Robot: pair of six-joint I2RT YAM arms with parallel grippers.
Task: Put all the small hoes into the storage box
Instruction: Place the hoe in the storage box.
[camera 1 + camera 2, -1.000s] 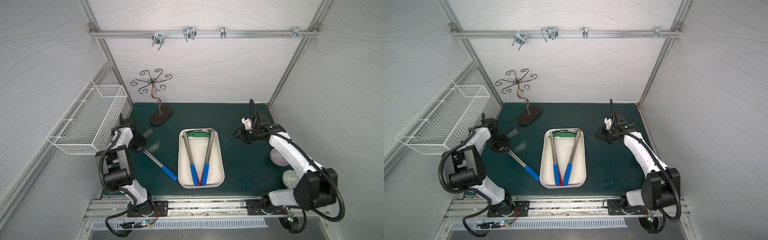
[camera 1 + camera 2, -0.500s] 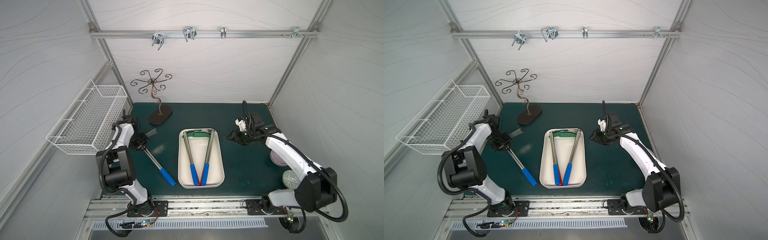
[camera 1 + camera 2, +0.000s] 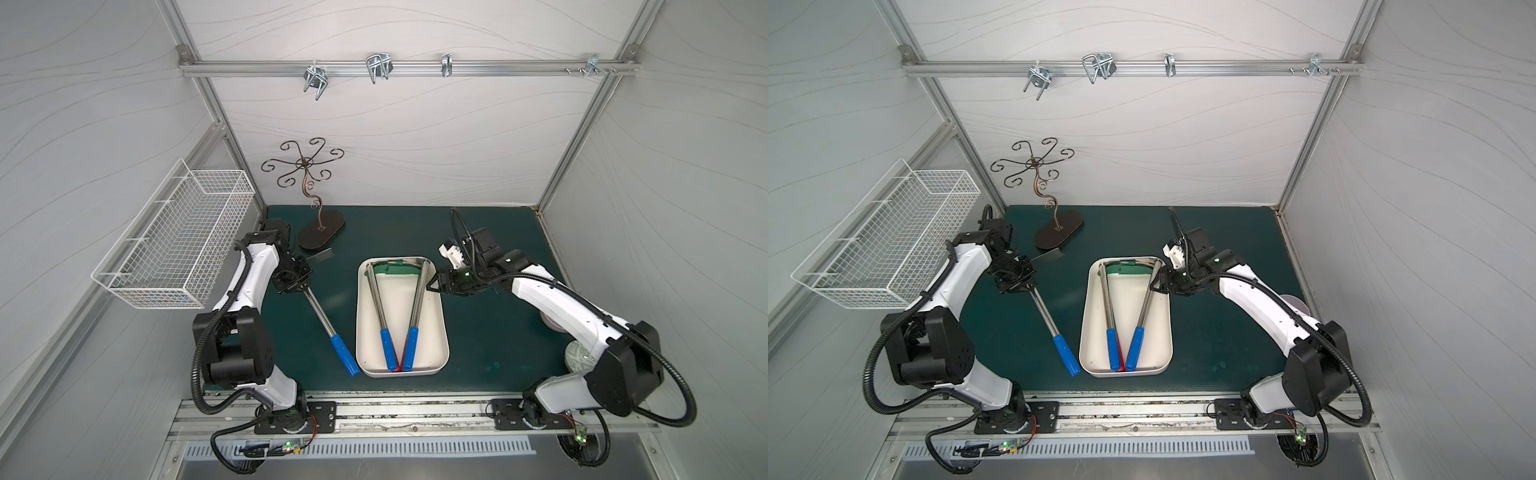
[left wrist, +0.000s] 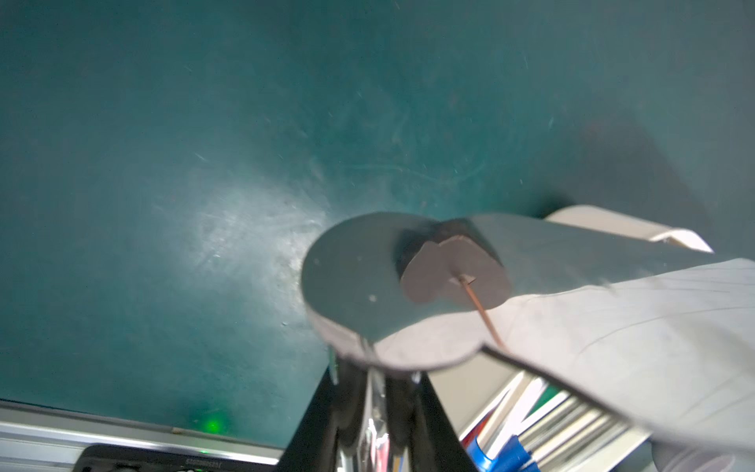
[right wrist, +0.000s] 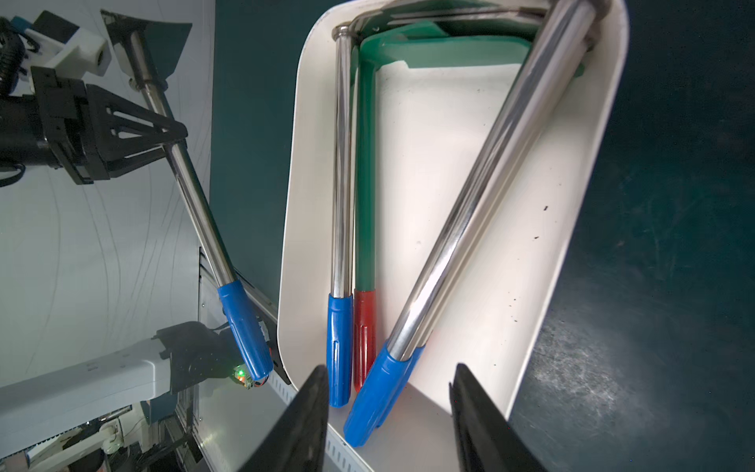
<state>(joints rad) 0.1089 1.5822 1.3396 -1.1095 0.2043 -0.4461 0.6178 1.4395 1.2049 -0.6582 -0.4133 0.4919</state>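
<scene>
The small hoe (image 3: pixel 322 316) has a shiny metal shaft, a blue grip and a flat blade. My left gripper (image 3: pixel 297 284) is shut on its shaft close to the blade, left of the storage box (image 3: pixel 442 332). The hoe (image 3: pixel 1046 316) slants with its grip towards the box's near left corner. The left wrist view shows the mirror-like blade (image 4: pixel 408 286) above the closed fingers (image 4: pixel 351 392). My right gripper (image 3: pixel 430 284) is open and holds nothing at the box's far right rim. In the right wrist view it (image 5: pixel 392 408) looks along the box (image 5: pixel 580 204), with the hoe (image 5: pixel 196 204) beside it.
Inside the box lie three blue-gripped metal tools (image 3: pixel 380 316) and a green one with a red grip (image 5: pixel 363 245). A white wire basket (image 3: pixel 178 245) hangs on the left wall. A scrolled metal stand (image 3: pixel 320 232) is at the back left. Round objects (image 3: pixel 575 359) sit under the right arm.
My left gripper has carried the hoe to the right, nearer the box, with its grip swung towards the front. My right gripper has moved left to the box's rim and opened wider.
</scene>
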